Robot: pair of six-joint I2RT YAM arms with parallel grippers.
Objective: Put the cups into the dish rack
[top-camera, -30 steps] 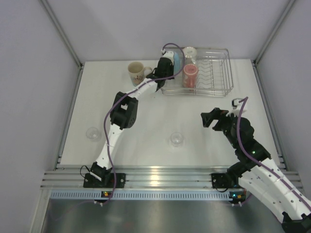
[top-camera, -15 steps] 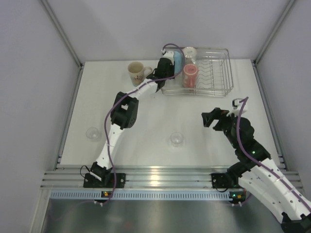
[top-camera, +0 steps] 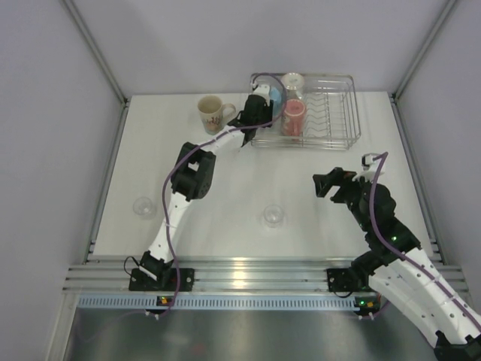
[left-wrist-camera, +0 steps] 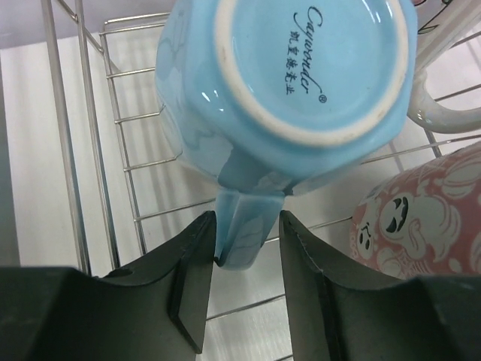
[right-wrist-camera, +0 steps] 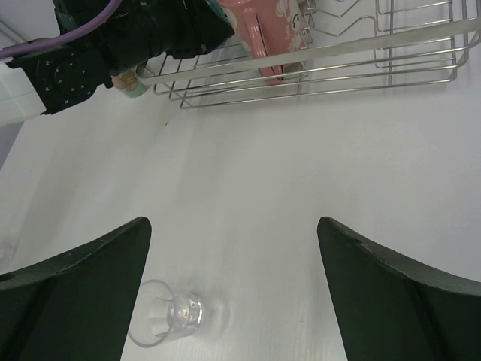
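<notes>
The silver wire dish rack [top-camera: 353, 113] stands at the back right of the table. My left gripper [top-camera: 264, 105] reaches over its left end. In the left wrist view the light blue cup [left-wrist-camera: 301, 68] is bottom-up in the rack [left-wrist-camera: 68, 150], its handle [left-wrist-camera: 244, 226] between my slightly open jaws: the left finger touches it, the right stands off by a small gap. A pink patterned cup [top-camera: 293, 116] and a pale cup [top-camera: 293, 79] sit in the rack. My right gripper [top-camera: 319, 186] is open and empty above the table. A cream floral mug [top-camera: 210, 113] stands left of the rack.
A small clear glass [top-camera: 273, 216] lies on the table at centre front, also low left in the right wrist view [right-wrist-camera: 165, 320]. Another clear glass [top-camera: 143, 206] sits at the left. The rack's plate-slot wires [top-camera: 331, 109] fill its right half.
My left gripper has shifted slightly right and toward the rack's near side with the blue cup. The right arm has barely moved.
</notes>
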